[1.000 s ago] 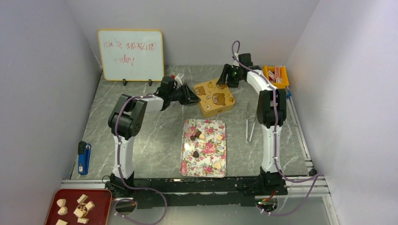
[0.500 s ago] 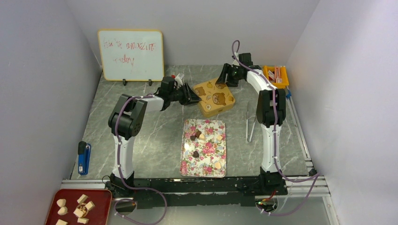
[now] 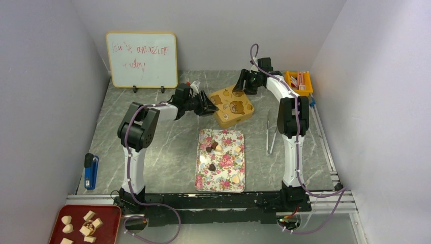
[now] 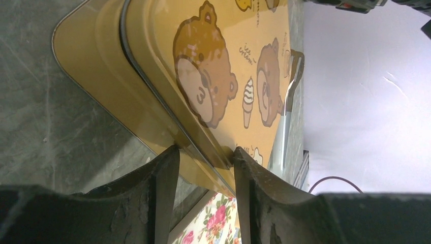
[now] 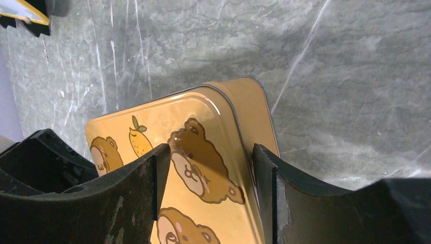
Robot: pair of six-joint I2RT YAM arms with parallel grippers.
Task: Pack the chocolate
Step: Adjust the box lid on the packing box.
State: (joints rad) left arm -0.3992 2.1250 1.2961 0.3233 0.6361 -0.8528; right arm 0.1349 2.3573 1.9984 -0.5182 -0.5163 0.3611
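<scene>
The chocolate (image 3: pixel 212 166), a handful of small dark, tan and cream pieces, lies loose on the flowered tray (image 3: pixel 226 175) in the middle of the grey marbled table (image 3: pixel 167 147), none of it in a gripper. Just past the tray's far edge sits the yellow tin (image 3: pixel 233 107), printed with brown bears and lidded. The left gripper (image 4: pixel 203 152) meets the tin's left corner, its fingers a little apart with the lid's rim running between them; whether they press on it cannot be told. The right gripper (image 5: pixel 208 152) is over the tin's far corner, jaws spread wide and holding nothing, the lid's face showing between the fingers. Metal tweezers (image 3: pixel 272 133) lie on the table to the right of the tray. Farther out are an orange bin (image 3: pixel 299 81) at the far right, a whiteboard (image 3: pixel 142 59) by the back wall, a blue tool (image 3: pixel 91 172) at the left edge, and a red tray (image 3: pixel 113 226) of pale chunks at the near left corner
</scene>
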